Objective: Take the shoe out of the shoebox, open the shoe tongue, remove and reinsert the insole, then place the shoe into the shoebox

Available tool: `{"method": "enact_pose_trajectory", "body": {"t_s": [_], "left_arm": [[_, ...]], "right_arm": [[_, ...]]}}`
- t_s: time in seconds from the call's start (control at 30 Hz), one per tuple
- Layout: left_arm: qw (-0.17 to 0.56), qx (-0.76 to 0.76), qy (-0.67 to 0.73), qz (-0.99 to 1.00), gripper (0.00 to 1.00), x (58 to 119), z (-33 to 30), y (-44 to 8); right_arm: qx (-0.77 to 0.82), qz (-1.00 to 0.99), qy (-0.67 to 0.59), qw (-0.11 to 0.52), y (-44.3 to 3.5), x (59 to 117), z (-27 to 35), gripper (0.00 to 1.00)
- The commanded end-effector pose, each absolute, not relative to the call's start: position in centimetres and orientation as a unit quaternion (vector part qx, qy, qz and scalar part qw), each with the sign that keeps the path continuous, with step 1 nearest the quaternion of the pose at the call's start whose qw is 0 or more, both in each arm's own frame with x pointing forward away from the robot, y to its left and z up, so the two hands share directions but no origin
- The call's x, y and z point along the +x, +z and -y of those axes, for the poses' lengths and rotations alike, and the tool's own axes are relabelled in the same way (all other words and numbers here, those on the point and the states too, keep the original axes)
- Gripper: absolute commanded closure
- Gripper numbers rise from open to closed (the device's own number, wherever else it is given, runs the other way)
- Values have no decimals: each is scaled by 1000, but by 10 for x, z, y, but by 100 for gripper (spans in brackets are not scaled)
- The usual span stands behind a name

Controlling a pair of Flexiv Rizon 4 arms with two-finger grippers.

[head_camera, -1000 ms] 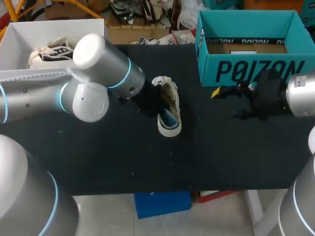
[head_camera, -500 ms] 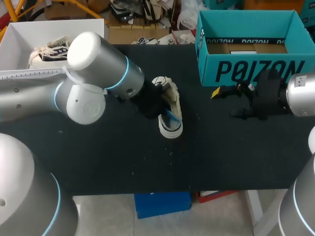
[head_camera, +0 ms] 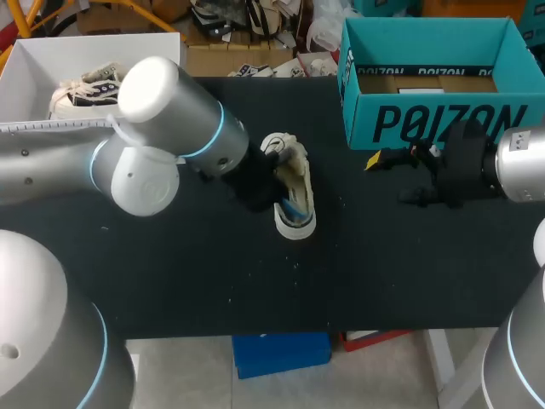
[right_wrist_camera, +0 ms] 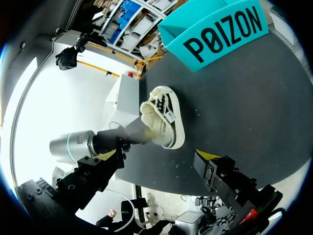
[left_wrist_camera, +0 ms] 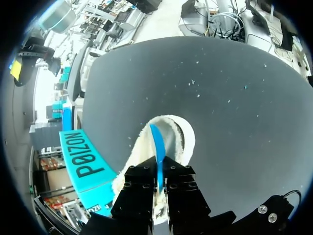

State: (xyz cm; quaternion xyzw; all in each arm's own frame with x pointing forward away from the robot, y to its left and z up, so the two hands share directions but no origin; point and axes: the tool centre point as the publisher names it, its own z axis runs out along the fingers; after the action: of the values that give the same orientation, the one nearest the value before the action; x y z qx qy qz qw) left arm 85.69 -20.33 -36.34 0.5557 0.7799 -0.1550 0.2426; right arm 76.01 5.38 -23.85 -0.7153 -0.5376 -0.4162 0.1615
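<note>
Head view sets the shoe (head_camera: 289, 183) on the black counter (head_camera: 383, 281), out of its box, with nothing pinning it down.

**What could go wrong**
- The whole shoe may drag or lift with the pull, since only the insole is held.
- In the left wrist view, the left claw (left_wrist_camera: 159, 176) is at the shoe's opening. It is closed narrowly on the edge of the blue insole (left_wrist_camera: 157, 147), which stands partly out of the shoe. A thin, bendy edge like that may slip free.
- The insole may also buckle or snag on the tongue and laces crowding the opening.

**Other things around**
- The teal shoebox (head_camera: 430, 102) stands open, well apart from the shoe on the right arm's side.
- A white box (head_camera: 94, 38) sits well apart from the shoe on the left arm's side, with other shoes (head_camera: 85, 85) in it.
- The right claw (head_camera: 396, 179) hangs spread wide and empty, to the right of the shoe, in front of the shoebox. It is too far from the shoe to steady it, and it stands roughly in the way of the shoe's later path back to the shoebox.
</note>
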Motion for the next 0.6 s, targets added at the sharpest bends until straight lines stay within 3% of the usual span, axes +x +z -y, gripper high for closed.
{"method": "enact_pose_trajectory", "body": {"t_s": [0.03, 0.07, 0.13, 0.4, 0.6], "left_arm": [[244, 553, -141, -785, 100, 863, 206, -367], [244, 552, -141, -785, 100, 864, 206, -367], [244, 552, -143, -784, 81, 864, 208, -367], [254, 569, -167, -764, 53, 847, 205, -345], [273, 584, -159, -748, 58, 835, 198, -319]], "right_arm": [[-716, 537, -416, 161, -238, 760, -54, 0], [-716, 537, -416, 161, -238, 760, -54, 0], [-716, 537, -416, 161, -238, 760, -54, 0], [-716, 537, -416, 161, -238, 760, -54, 0], [-716, 537, -416, 161, -238, 760, -54, 0]]}}
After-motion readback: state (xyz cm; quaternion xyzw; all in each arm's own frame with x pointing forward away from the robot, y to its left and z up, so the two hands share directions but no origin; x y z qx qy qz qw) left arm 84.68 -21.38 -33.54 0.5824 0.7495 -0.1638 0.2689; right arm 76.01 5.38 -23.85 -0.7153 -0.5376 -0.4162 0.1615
